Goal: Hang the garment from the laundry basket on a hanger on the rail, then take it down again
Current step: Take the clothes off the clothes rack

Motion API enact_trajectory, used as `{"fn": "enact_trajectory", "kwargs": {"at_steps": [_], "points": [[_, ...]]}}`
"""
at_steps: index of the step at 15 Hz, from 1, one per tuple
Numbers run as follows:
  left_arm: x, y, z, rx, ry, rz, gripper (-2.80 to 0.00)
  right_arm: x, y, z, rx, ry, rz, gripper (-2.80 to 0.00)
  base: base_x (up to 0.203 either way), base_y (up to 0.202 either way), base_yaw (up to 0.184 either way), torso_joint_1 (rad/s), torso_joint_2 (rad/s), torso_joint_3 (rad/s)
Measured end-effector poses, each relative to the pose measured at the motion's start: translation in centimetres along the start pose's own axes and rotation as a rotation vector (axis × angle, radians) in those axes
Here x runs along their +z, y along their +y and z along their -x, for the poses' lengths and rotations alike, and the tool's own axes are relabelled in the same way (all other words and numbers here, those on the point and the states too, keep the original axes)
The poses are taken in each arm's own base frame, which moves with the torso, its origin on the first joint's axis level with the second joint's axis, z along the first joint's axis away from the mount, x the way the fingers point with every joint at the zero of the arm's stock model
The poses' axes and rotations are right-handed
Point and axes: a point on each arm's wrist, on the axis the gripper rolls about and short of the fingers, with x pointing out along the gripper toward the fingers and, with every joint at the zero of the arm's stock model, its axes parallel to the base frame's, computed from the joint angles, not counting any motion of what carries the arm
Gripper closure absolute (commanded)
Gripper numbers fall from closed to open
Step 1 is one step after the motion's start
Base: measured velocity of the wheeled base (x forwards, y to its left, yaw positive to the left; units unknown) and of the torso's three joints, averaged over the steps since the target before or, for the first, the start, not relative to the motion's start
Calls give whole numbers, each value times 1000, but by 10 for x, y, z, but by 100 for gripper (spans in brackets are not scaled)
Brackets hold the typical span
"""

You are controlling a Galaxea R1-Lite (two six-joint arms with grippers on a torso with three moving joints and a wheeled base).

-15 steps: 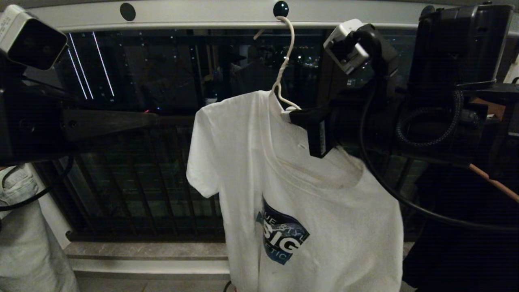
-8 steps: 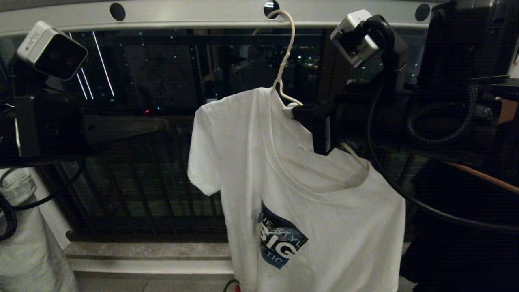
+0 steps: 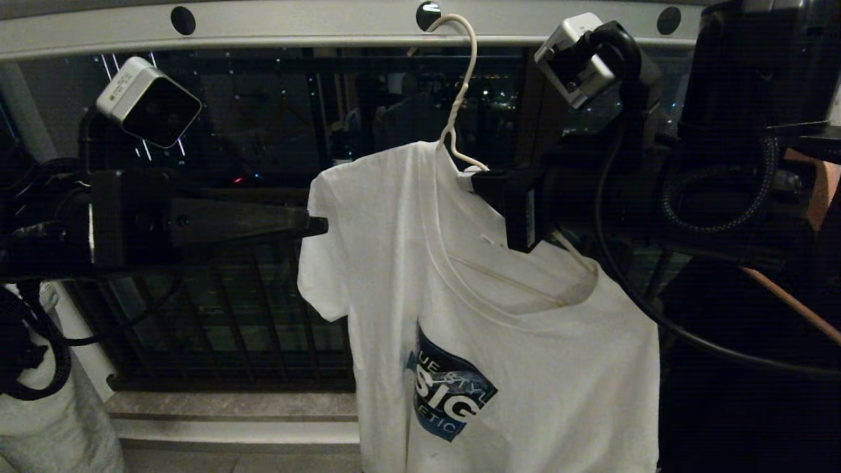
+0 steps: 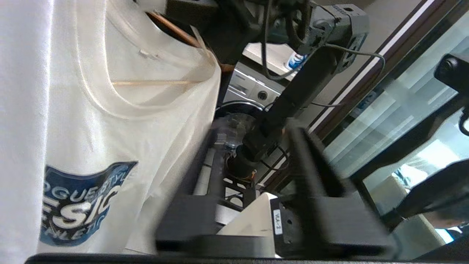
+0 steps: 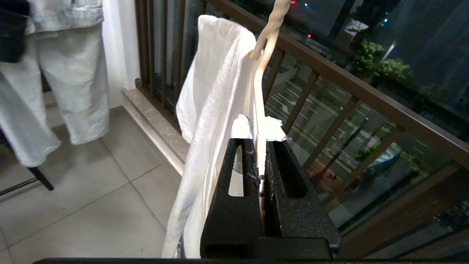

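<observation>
Your right pincer (image 5: 261, 146) is clamped shut on the hanger (image 3: 458, 98), pinching the thin white wire just below its twisted neck, at the shoulder nearest the robot's right side; in the right wrist view you can see the wire running straight down between the two black fingers (image 5: 234, 190), with a little white padding showing at their tips. The hanger's hook sits in one of the round black holes of the rail (image 3: 295, 26), the pale grey bar running across the top of the head view. The garment (image 3: 499, 315) hangs on the hanger, its blue-and-white chest graphic facing you, one short sleeve drooping toward the robot's left and the neckline sagging open below your right pincer. Your left pincer (image 3: 318, 226) reaches in level from the left, its tip right at the edge of that sleeve; in the left wrist view its two black fingers (image 4: 311, 161) stand apart with nothing between them, the garment just beside them. Behind the garment you have the dark balcony railing (image 3: 217, 309) with vertical bars, and pale trousers (image 5: 55, 84) hang off to the robot's left above the tiled floor (image 5: 91, 205).
</observation>
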Motion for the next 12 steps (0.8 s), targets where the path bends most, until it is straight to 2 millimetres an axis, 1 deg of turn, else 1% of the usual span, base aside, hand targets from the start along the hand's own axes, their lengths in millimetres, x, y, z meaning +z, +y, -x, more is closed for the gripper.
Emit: {"fn": "enact_trajectory", "kwargs": {"at_steps": [2, 4, 6, 8, 10, 12], "points": [[1, 11, -7, 9, -16, 15, -280, 0, 2, 0, 6, 0, 1, 0, 0, 0, 0, 0, 0, 0], [-1, 23, -17, 42, -60, 18, -280, 0, 2, -1, 8, 3, 1, 0, 0, 0, 0, 0, 0, 0], [-2, 28, -23, 68, -89, 18, -280, -1, 2, -1, 9, 4, 0, 0, 0, 0, 0, 0, 0, 0], [-6, 24, -29, 83, -111, 31, -280, -2, 3, -2, 9, 6, 0, 0, 0, 0, 0, 0, 0, 0], [-11, 14, -36, 114, -130, 43, -280, -3, 2, -4, 8, 9, 0, 0, 0, 0, 0, 0, 0, 0], [-19, 5, -48, 184, -135, 13, -280, -3, 2, -6, 8, 9, -1, 0, 0, 0, 0, 0, 0, 0]]}}
